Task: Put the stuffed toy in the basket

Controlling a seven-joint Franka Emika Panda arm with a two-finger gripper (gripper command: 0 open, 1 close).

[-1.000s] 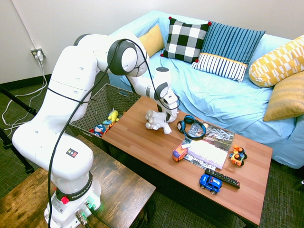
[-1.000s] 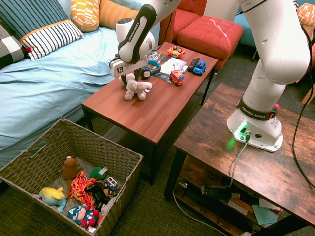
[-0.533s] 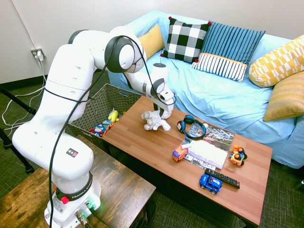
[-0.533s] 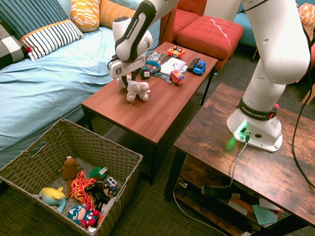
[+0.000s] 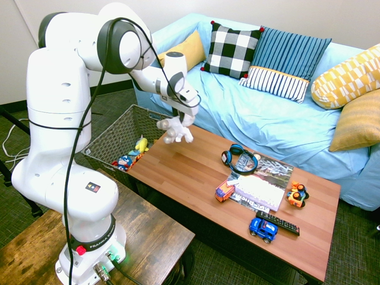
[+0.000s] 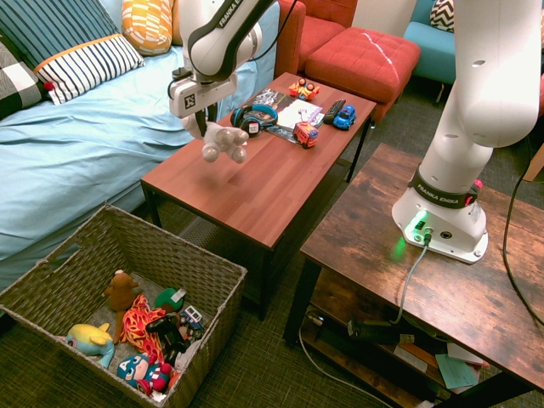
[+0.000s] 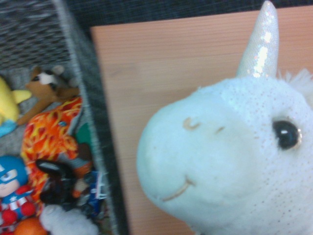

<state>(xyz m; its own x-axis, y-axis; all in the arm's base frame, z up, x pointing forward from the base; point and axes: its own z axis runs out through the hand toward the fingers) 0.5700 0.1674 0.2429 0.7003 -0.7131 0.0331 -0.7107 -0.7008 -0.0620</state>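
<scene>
From the first exterior view, the gripper (image 5: 176,123) had its fingers clenched on the stuffed toy (image 5: 174,130), which hung clear of the bench (image 5: 196,178) near its basket-side end, high enough to clear the basket (image 5: 122,133) rim at about 8 o'clock. In the second exterior view the toy (image 6: 218,142) dangled over the bench with the basket (image 6: 161,255) lying toward 7 o'clock, already holding other toys. The wrist view showed the plush face close, probably gripped behind the head, with bench edge and basket beyond.
</scene>
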